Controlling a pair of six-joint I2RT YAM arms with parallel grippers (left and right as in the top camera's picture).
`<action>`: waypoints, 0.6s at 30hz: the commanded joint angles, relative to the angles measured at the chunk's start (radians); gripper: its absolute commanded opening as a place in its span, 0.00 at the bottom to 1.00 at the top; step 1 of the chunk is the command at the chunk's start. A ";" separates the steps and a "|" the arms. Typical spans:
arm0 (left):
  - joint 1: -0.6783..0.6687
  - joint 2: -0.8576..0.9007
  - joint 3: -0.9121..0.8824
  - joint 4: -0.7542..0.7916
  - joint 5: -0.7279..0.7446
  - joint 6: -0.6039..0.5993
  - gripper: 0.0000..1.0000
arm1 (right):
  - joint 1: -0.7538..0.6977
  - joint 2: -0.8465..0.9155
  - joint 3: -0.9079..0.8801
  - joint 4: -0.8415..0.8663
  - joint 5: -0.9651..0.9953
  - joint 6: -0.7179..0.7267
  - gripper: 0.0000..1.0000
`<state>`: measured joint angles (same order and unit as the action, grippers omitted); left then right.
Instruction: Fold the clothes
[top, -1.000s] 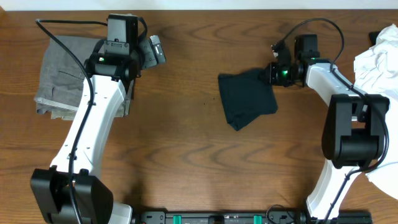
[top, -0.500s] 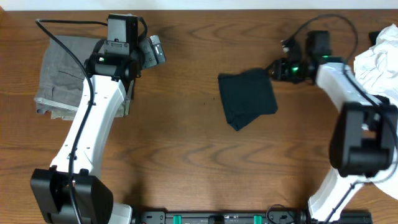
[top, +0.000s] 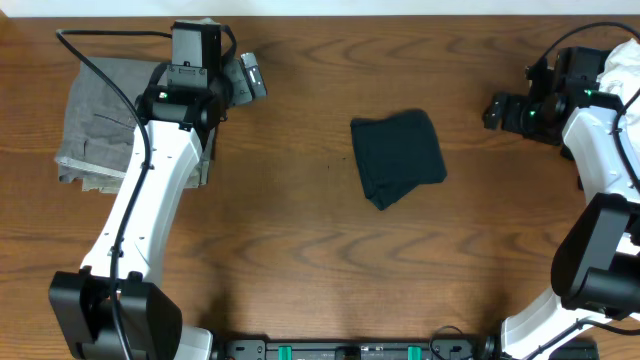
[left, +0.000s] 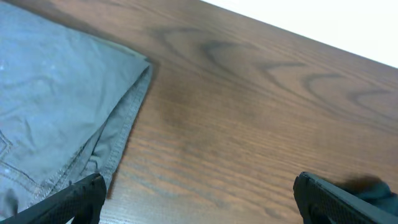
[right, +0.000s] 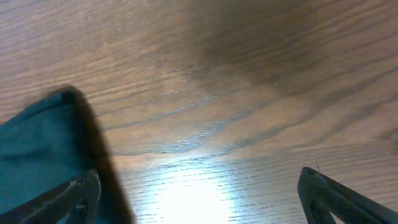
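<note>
The black T-shirt (top: 398, 157) lies folded into a small, slightly skewed rectangle at the table's middle. In the right wrist view its edge (right: 43, 155) fills the lower left. My right gripper (top: 494, 110) hangs open to the shirt's right, clear of it, with nothing between its fingers (right: 199, 202). Grey trousers (top: 95, 125) lie folded at the far left, partly under my left arm, and their hem (left: 62, 118) shows in the left wrist view. Just right of the trousers, my left gripper (top: 250, 78) stands open and empty over bare wood (left: 199, 202).
A crumpled white garment (top: 615, 85) is heaped at the right edge, behind my right arm. The table's far edge (top: 400, 12) runs close behind both grippers. Brown wood (top: 300, 230) surrounds the folded shirt.
My right gripper has opened, let go of the black shirt's upper right corner and drawn back to the right. The shirt stays folded where it was. The left arm has not moved.
</note>
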<state>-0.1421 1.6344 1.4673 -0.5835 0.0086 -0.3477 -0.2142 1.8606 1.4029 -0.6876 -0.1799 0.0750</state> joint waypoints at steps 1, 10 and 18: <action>-0.004 0.009 0.002 -0.021 0.086 -0.017 0.98 | -0.005 0.007 0.002 -0.009 0.027 -0.002 0.99; -0.184 0.028 -0.099 -0.021 0.101 -0.134 0.98 | -0.002 0.007 0.002 -0.008 0.026 -0.002 0.99; -0.409 0.147 -0.119 0.010 0.032 -0.170 0.98 | -0.002 0.007 0.002 -0.008 0.026 -0.002 0.99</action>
<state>-0.5018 1.7374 1.3609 -0.5781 0.0898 -0.4808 -0.2146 1.8606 1.4029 -0.6933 -0.1596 0.0750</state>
